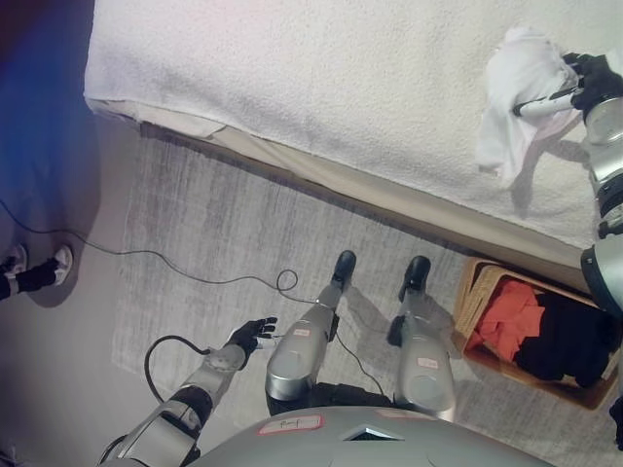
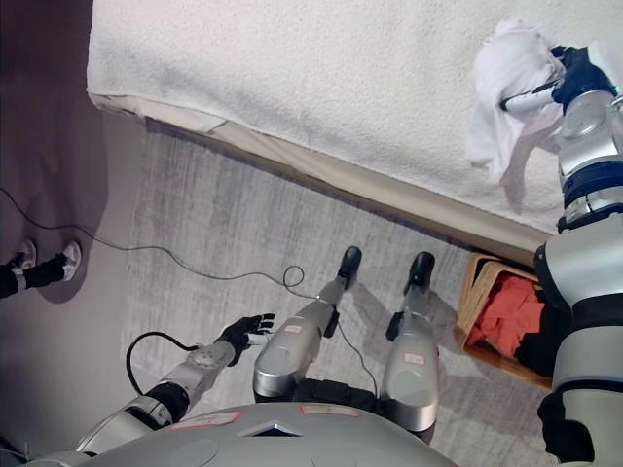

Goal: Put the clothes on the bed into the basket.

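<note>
Nearest, lower left: left hand (image 1: 253, 334) hangs low over the grey rug (image 1: 195, 233), fingers loosely spread, nothing in them. Judged idle, kept out to the side so it stays clear of the working arm.

Near right: wicker basket (image 1: 477, 292) sits on the rug, just beside the bed's near edge. It already holds an orange-red garment (image 1: 508, 316) toward its left end and a black garment (image 1: 574, 341) toward its right. Its placement close below the bed edge looks deliberate: a short carry from mattress to basket.

Farther, right: right hand (image 1: 592, 80) is raised above the bed (image 1: 321, 78), fingers curled round a bunch of the white garment (image 1: 521, 92). The grip is at the cloth's upper far part, so the rest drapes freely. The cloth casts a separate shadow on the cover, so I judge it mostly lifted clear; whether the lowest tip touches the bed I cannot tell.

Orientation: the garment hangs gathered, long axis running from the pinch point at the far right down toward the near left, tail pointing toward the bed's near edge. No sleeves or collar can be made out.

The white textured cover spans the far side of both views; no other clothes show on the visible part of it.

Far left, on the floor: a person's shoes (image 1: 39, 270), well apart from the work.

Judgement: carry stage, release over the basket not yet done.
</note>
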{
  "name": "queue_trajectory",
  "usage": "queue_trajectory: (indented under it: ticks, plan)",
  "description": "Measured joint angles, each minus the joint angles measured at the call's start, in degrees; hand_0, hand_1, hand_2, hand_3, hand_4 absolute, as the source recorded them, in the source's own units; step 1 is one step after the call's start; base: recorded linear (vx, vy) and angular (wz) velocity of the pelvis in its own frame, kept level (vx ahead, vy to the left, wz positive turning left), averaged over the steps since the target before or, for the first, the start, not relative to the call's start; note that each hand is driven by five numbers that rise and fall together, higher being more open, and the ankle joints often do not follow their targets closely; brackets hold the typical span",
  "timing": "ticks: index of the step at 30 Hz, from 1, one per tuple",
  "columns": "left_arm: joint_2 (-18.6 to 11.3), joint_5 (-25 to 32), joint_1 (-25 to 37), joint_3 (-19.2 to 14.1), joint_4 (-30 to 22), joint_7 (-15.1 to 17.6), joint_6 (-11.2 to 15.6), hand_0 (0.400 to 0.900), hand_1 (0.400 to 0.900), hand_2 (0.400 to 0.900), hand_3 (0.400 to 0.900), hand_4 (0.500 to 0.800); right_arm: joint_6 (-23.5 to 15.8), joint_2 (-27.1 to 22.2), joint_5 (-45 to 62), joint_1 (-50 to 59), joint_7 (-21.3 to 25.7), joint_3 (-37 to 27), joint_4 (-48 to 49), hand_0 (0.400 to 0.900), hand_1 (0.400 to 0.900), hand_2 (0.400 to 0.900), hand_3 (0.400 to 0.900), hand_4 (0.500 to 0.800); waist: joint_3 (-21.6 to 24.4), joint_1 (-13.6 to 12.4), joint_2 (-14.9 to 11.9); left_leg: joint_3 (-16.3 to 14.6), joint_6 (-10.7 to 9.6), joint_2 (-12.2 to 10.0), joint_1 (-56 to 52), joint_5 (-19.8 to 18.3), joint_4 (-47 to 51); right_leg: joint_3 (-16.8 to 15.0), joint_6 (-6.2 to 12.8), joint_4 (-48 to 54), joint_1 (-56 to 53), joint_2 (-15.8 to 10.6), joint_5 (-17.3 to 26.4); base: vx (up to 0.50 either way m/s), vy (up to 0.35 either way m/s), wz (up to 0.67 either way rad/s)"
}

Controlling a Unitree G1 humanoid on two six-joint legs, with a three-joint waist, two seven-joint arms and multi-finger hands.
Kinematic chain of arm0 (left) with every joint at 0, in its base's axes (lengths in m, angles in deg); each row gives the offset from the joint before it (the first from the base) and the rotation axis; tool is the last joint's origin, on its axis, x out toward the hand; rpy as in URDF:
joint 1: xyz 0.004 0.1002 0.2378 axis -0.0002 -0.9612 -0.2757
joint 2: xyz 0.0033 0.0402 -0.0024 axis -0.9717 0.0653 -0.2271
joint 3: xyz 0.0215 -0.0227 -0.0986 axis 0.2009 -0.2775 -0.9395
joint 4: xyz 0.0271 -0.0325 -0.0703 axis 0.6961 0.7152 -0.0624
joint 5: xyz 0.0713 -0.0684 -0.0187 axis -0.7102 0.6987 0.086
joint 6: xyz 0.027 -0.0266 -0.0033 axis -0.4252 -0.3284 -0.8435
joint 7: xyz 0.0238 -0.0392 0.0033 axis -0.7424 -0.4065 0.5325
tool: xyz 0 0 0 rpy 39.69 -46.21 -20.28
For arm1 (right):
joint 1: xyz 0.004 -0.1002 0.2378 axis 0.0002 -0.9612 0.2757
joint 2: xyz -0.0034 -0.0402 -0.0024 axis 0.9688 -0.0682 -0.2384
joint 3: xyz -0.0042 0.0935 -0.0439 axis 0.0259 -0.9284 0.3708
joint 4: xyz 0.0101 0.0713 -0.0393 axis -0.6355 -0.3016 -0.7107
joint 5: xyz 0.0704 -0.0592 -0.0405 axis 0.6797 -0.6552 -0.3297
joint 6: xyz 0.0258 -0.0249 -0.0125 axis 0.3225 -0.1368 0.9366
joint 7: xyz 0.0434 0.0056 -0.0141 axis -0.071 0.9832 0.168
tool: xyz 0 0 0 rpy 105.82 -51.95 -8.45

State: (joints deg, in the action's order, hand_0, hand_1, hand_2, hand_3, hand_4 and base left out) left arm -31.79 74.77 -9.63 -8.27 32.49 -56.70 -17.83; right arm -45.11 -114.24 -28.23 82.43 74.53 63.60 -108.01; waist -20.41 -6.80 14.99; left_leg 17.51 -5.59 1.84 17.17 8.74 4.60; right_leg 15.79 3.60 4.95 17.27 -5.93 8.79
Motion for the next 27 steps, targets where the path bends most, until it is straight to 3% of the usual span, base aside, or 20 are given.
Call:
queue_trajectory:
  ticks: [6,7,9,10,11,27]
  plan:
    - [-0.02,-0.01,-0.07,0.81,-2.05,-0.24,0.09,0.900,0.900,0.900,0.900,0.800,-0.15,-2.90,0.01,2.04,0.22,-0.03,-0.54,0.900,0.900,0.900,0.900,0.800,-1.14,-1.02,2.01,0.68,-0.04,0.36,0.50,0.50,0.01,0.49,0.29,-0.01,0.26,-0.31,-0.22,0.00,0.012,0.12]
    - [-0.05,-0.02,-0.08,0.81,-2.01,-0.28,0.02,0.900,0.900,0.900,0.900,0.800,-0.19,-3.14,0.01,2.20,0.37,-0.04,-0.78,0.663,0.663,0.663,0.663,0.658,-1.21,-1.21,2.18,0.69,-0.08,0.37,0.63,0.60,0.01,0.48,0.30,-0.01,0.36,-0.32,-0.22,-0.01,0.006,0.12]
    - [-0.07,-0.04,-0.14,1.14,-2.04,-0.45,0.02,0.900,0.900,0.900,0.900,0.800,-0.23,-3.34,0.02,2.38,1.25,-0.16,-1.03,0.553,0.553,0.553,0.553,0.592,-1.32,-1.18,2.47,1.00,-0.10,0.38,0.93,0.72,0.01,0.73,0.30,-0.04,0.58,-0.32,-0.23,-0.01,0.003,0.09]
    - [-0.07,-0.05,-0.18,1.28,-2.07,-0.54,0.03,0.900,0.900,0.900,0.900,0.800,-0.23,-3.36,0.02,2.39,1.53,-0.33,-1.04,0.439,0.439,0.439,0.439,0.524,-1.35,-1.23,2.54,1.05,-0.14,0.39,1.06,0.78,0.01,0.76,0.30,-0.04,0.67,-0.32,-0.24,-0.01,0.007,0.04]
    - [-0.07,-0.04,-0.19,1.38,-2.06,-0.65,0.02,0.900,0.900,0.900,0.900,0.800,-0.23,-3.41,0.02,2.42,1.96,-0.50,-1.07,0.400,0.400,0.400,0.400,0.500,-1.41,-1.23,2.69,1.14,-0.13,0.40,1.14,0.83,0.01,0.86,0.30,-0.04,0.70,-0.33,-0.24,0.00,0.000,0.00]
    - [-0.07,-0.06,-0.18,1.64,-2.03,-1.11,0.04,0.900,0.900,0.900,0.900,0.800,-0.25,-4.61,0.02,3.50,3.19,-0.66,-1.40,0.400,0.400,0.400,0.400,0.500,-1.62,-1.15,3.23,1.04,-0.37,0.83,0.87,1.18,-0.01,1.09,0.03,-0.06,0.25,-0.85,-0.01,0.00,0.004,-0.01]
